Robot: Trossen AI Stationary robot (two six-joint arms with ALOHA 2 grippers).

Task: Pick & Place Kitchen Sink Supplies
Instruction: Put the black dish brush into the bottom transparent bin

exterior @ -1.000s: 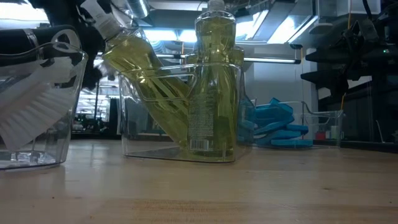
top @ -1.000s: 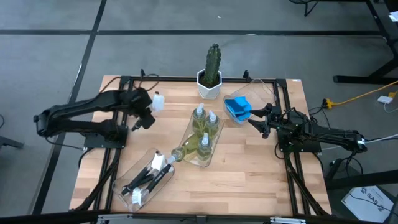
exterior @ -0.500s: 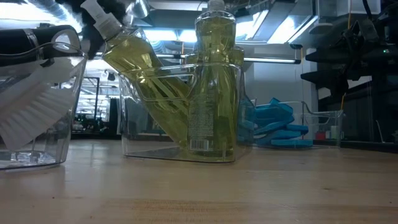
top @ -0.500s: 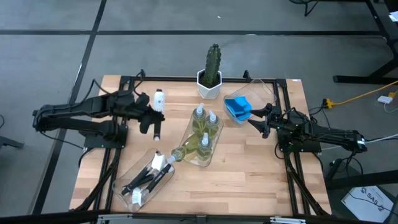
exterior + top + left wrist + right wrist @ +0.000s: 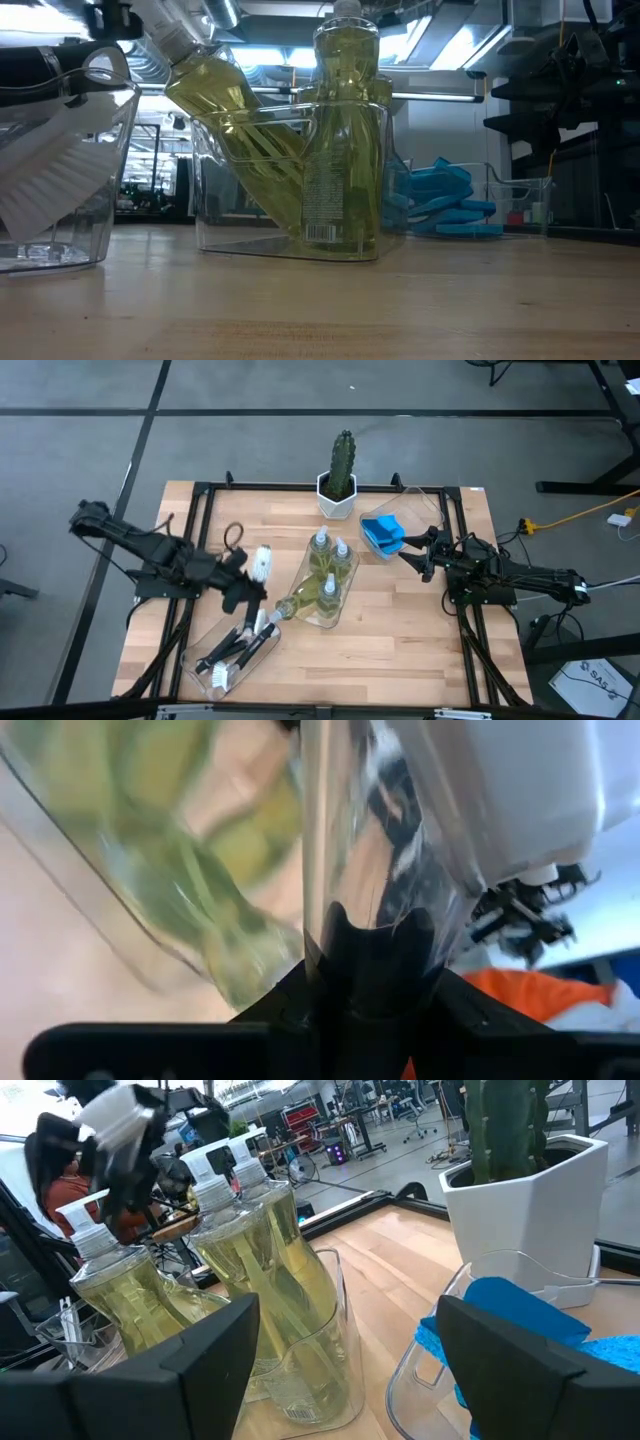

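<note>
Left gripper [image 5: 248,585] moved toward brush tray [image 5: 232,650] | clamps brush [image 5: 261,563] | right gripper [image 5: 412,557] open, idle

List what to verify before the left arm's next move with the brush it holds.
1. Left gripper fingers shut on the brush: ok.
2. Brush down inside the brush tray: not ok, held above the table near the tray's end.
3. Room left in that tray: cannot tell.
4. Leaning bottle well away from the brush: not ok, its cap is close.
5. Right gripper open by the sponges, out of the way: ok.
</note>
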